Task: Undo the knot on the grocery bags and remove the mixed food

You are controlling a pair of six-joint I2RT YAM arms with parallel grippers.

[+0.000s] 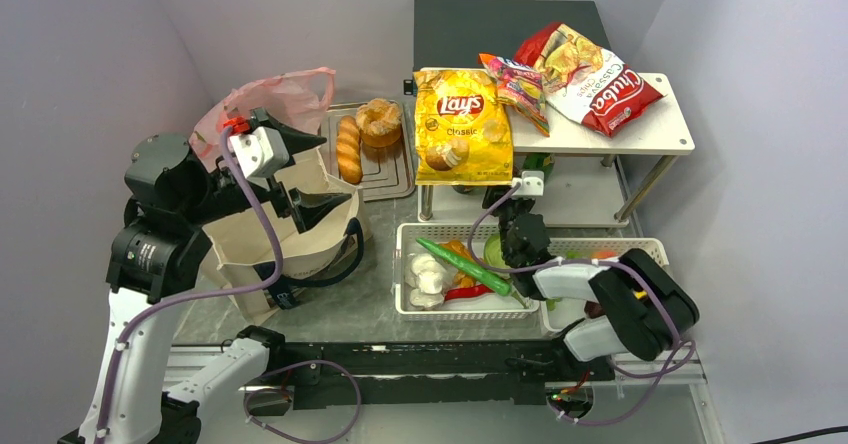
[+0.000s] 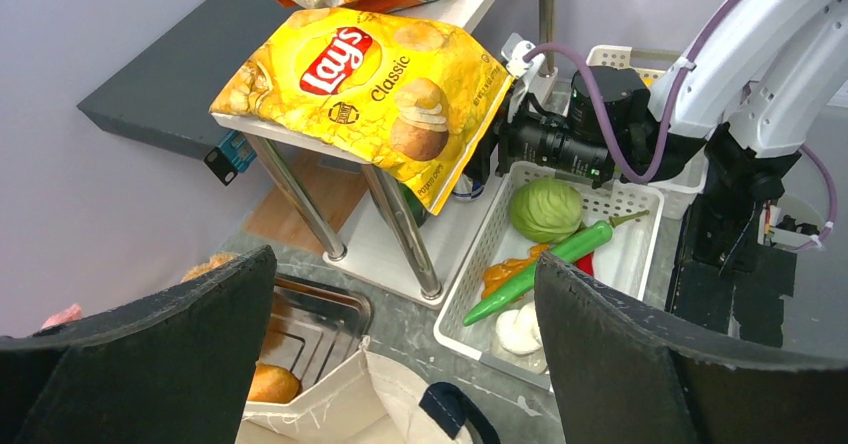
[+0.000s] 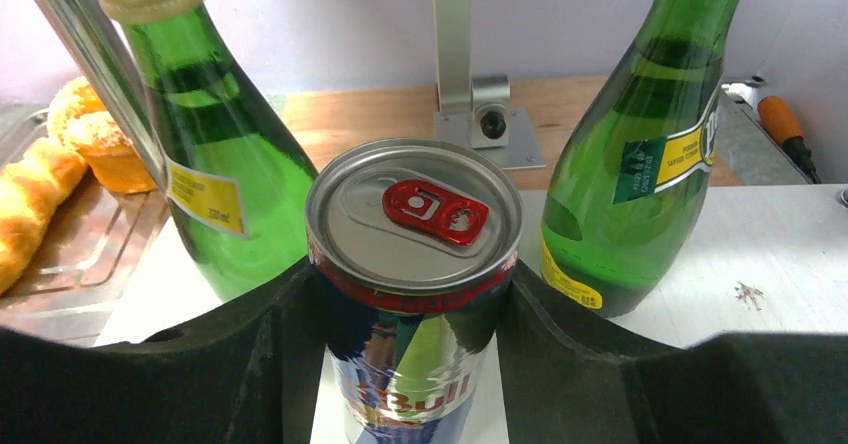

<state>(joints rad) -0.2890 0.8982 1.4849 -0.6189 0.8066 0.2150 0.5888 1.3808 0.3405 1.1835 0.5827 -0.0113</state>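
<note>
Bright, even light from overhead in all three views, with soft shadows that are darkest beneath the white shelf [image 1: 672,129]. Glare streaks the glossy yellow Lay's bag [image 1: 462,124], the can [image 3: 413,214] has a pale sheen on its lid, and highlights run down the green bottles [image 3: 225,164]. The left gripper [image 2: 402,264] and right gripper [image 3: 405,274] read near-black, their surface detail lost. The left wrist view bends toward its edges — the shelf legs [image 2: 400,219] lean. The bun [image 3: 95,139] at the right wrist view's edge looks soft.

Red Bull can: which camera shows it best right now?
Right wrist. The Red Bull can fills the centre, lid and red tab clear, held by the right gripper. Top external hides it under the white shelf; in left wrist I can't make it out behind the Lay's bag.
</note>
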